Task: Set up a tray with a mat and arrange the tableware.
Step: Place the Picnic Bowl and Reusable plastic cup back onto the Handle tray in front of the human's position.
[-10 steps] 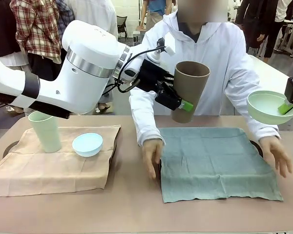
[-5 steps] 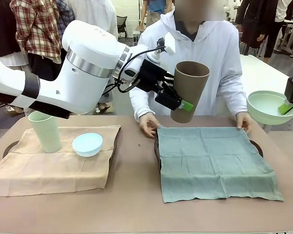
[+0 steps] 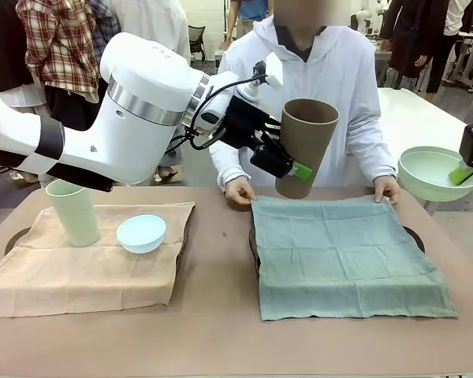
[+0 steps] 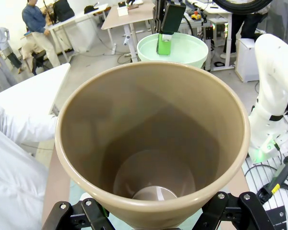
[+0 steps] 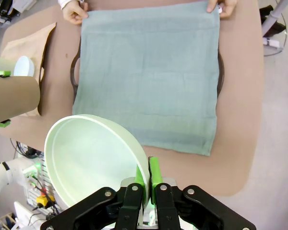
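Person's hands (image 3: 239, 190) now at green mat's (image 3: 343, 256) far corners; left gripper (image 3: 288, 161) holds rigid brown tumbler (image 3: 303, 146) by wall, right gripper (image 3: 467, 169) pinches mint bowl's (image 3: 430, 173) rim.

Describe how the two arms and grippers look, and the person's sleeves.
The left arm is glossy white with a silver ring, a dark band and black cables. Left gripper and right gripper are black with green pads. The person's sleeves are long and white.
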You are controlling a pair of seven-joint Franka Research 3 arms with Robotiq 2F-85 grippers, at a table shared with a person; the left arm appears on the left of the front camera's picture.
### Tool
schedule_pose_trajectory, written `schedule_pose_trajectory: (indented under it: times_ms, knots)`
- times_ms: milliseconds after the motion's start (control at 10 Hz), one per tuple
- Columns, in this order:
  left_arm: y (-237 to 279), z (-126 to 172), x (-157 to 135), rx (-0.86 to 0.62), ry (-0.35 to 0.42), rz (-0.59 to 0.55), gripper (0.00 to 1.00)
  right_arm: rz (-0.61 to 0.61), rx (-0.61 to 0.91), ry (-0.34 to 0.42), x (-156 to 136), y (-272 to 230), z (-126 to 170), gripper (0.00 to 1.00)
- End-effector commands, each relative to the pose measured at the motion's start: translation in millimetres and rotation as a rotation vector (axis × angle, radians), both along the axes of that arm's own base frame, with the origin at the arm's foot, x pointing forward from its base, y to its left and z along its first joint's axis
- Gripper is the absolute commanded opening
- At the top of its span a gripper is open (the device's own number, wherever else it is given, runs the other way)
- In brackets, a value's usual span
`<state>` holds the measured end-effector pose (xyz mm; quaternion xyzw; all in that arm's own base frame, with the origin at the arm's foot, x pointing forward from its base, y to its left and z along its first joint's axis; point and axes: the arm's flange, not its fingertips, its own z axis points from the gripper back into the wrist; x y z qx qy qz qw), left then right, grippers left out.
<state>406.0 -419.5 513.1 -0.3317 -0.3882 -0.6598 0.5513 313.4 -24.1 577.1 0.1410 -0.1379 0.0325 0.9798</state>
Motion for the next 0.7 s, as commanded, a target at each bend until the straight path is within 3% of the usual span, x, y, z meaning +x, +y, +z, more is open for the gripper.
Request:
schedule_pose_trajectory:
  times_ms: [0,500,600]
  knots:
    - [1.8,1.2,0.3,-0.008,-0.011,-0.016,0.26,0.0,-0.001,0.002,2.5,-0.5,-2.2,0.0]
    - [1.8,1.2,0.3,-0.008,-0.011,-0.016,0.26,0.0,-0.001,0.002,2.5,-0.5,-2.2,0.0]
    - [0.0,0.0,0.0,0.0,0.0,0.0,0.84,0.0,0.0,0.0,0.0,0.0,0.0,0.04]
